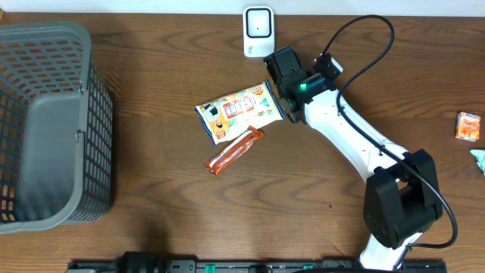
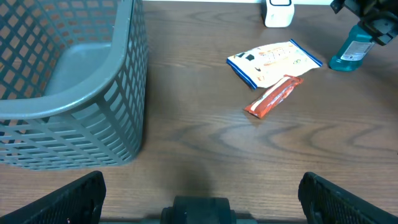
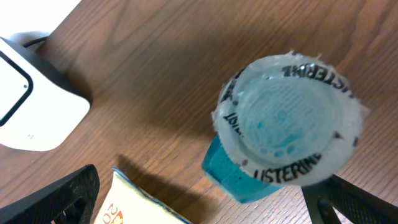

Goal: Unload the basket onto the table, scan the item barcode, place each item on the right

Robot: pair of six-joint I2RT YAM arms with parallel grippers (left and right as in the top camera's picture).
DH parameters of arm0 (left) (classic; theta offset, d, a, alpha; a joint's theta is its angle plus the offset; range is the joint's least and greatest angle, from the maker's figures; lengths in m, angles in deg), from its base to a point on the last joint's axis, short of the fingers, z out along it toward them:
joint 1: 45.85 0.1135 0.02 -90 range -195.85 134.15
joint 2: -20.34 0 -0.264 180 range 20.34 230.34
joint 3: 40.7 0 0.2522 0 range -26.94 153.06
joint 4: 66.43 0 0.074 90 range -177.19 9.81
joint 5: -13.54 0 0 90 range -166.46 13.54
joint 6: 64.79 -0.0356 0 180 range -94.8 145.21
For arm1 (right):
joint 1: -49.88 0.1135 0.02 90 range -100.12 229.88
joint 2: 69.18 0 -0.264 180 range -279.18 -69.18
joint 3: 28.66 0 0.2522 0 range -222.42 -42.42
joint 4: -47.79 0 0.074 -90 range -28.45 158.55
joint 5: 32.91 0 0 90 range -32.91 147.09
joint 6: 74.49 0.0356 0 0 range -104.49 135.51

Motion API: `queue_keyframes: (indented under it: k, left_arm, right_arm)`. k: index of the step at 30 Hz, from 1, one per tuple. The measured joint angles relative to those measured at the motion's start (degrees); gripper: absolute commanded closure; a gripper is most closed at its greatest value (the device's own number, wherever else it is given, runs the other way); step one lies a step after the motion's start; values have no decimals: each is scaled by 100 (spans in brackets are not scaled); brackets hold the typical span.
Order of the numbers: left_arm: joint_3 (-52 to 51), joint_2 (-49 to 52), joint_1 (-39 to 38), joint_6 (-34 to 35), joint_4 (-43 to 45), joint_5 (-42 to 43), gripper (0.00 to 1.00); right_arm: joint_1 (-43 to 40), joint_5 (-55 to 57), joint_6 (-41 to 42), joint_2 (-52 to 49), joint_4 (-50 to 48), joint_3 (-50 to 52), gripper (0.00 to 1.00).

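Near the table's (image 1: 167, 220) far edge, by the scanner (image 1: 258, 30), my right fingers (image 3: 65, 199) hover open over the Listerine bottle (image 3: 289, 124), ready to grasp; left fingers (image 2: 65, 199) open, idle.

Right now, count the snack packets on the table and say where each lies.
3: a flat bag mid-table, a red bar beside it, a small orange packet far right. The arm could hide more.

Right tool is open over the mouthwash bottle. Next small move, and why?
Probably lower the right tool and close it on the Listerine bottle. Its fingers stand open either side of the upright bottle, seen cap-on from above, nothing is held yet, and the scanner stands just beside it.
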Motion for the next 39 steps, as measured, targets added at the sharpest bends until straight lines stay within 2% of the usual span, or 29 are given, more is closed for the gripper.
queue_keyframes:
  k: [6,18,24,39]
  left_arm:
    - [0,0,-2,-2,0,0,1]
    - [0,0,0,-2,0,0,1]
    - [0,0,-2,-2,0,-157,1]
    - [0,0,-2,-2,0,-271,1]
  right_arm:
    - [7,70,85,-37,190,0,1]
    - [372,546,1001,-39,612,0,1]
    - [348,723,1309,-39,656,0,5]
    - [260,1060,1493,-470,713,0,5]
